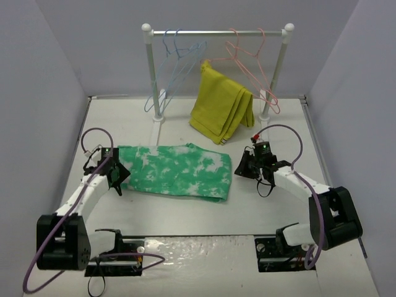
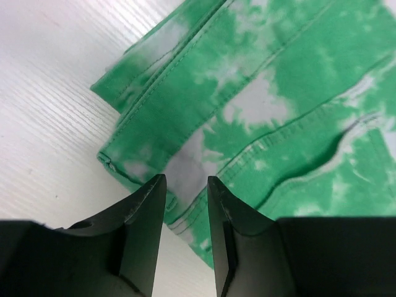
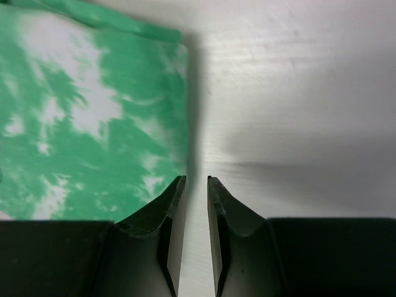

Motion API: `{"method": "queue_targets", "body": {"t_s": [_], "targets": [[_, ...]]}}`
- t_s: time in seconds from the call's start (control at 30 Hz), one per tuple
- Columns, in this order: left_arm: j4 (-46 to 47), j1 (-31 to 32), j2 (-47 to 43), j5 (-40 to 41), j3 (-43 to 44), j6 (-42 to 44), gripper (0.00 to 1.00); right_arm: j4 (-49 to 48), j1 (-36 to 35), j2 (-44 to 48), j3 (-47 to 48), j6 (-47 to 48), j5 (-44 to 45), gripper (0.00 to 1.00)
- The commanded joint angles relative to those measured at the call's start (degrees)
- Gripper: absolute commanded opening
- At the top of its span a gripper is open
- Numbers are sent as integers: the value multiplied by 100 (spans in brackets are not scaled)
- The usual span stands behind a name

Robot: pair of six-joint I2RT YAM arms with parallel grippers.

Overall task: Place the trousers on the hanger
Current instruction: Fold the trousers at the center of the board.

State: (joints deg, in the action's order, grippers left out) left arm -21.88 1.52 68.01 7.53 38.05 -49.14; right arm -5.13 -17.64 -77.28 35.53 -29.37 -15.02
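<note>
The green, white-blotched trousers (image 1: pixel 176 170) lie folded flat across the middle of the table. My left gripper (image 1: pixel 116 176) is at their left end. In the left wrist view its jaws (image 2: pixel 187 179) stand narrowly apart over the stitched hem of the trousers (image 2: pixel 278 80), with flat cloth and bare table showing between them. My right gripper (image 1: pixel 242 166) is at the right end. Its jaws (image 3: pixel 197 179) are nearly together over bare table, just beside the edge of the trousers (image 3: pixel 74 124). Two light-blue hangers (image 1: pixel 176 62) hang on the rail at the back.
A white clothes rail (image 1: pixel 216 32) stands at the back of the table. Pink wire hangers (image 1: pixel 250 59) hang at its right end, and a mustard-yellow folded garment (image 1: pixel 219 108) hangs below its middle. Walls close in the left, right and back sides.
</note>
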Motion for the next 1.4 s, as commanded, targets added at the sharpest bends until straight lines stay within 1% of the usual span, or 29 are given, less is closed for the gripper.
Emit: {"method": "queue_targets", "body": {"t_s": [0.0, 0.1, 0.2, 0.37, 0.43, 0.47, 0.53, 0.6, 0.77, 0.83, 0.9, 0.93, 1.0, 1.07, 1.1, 1.17, 1.27, 1.37], "targets": [[-211, -4, -488, -5, 797, 573, 35, -361, -29, 112, 969, 444, -826, 18], [-262, 46, -470, -92, 960, 705, 38, -994, -29, -317, 1126, 339, -1523, 16], [-263, 84, -507, -163, 951, 824, 41, -1735, -12, -1125, 1064, 88, -2011, 15], [-396, 92, -622, -248, 918, 1033, 43, -3105, 94, -1893, 465, -487, -2155, 14], [-467, 98, -673, -219, 923, 1155, 44, -3375, 191, -2032, 230, -511, -2016, 13], [-505, 94, -695, -198, 923, 1208, 44, -3382, 227, -2064, 159, -428, -1892, 13], [-557, 94, -729, -175, 922, 1259, 44, -2778, 250, -1983, 204, 65, -1591, 13], [-572, 94, -736, -182, 920, 1277, 44, -2177, 238, -1828, 407, 323, -1415, 13], [-498, 121, -678, -245, 986, 1256, 44, -959, -45, -843, 897, 823, -1166, 16], [-445, 134, -579, -271, 999, 1223, 44, -845, -171, -551, 819, 758, -1383, 18], [-409, 143, -517, -290, 994, 1185, 44, -803, -277, -450, 709, 676, -1511, 18], [-359, 154, -439, -296, 994, 1140, 44, -798, -438, -399, 508, 632, -1667, 18], [-304, 175, -324, -312, 998, 1078, 44, -810, -663, -406, 147, 516, -1644, 18], [-262, 182, -242, -330, 1013, 1064, 44, -917, -943, -420, -172, 354, -1591, 18], [-229, 182, -207, -314, 1029, 1056, 44, -1120, -1092, -428, -466, 126, -1582, 17], [-220, 190, -114, -305, 1051, 1074, 44, -1422, -1111, -415, -838, -220, -1516, 16], [-209, 189, -30, -309, 1084, 1084, 44, -1460, -1114, -307, -1185, -597, -879, 15], [-194, 182, 25, -338, 1127, 1128, 44, -936, -1110, -21, -1354, -859, 53, 15]]}}
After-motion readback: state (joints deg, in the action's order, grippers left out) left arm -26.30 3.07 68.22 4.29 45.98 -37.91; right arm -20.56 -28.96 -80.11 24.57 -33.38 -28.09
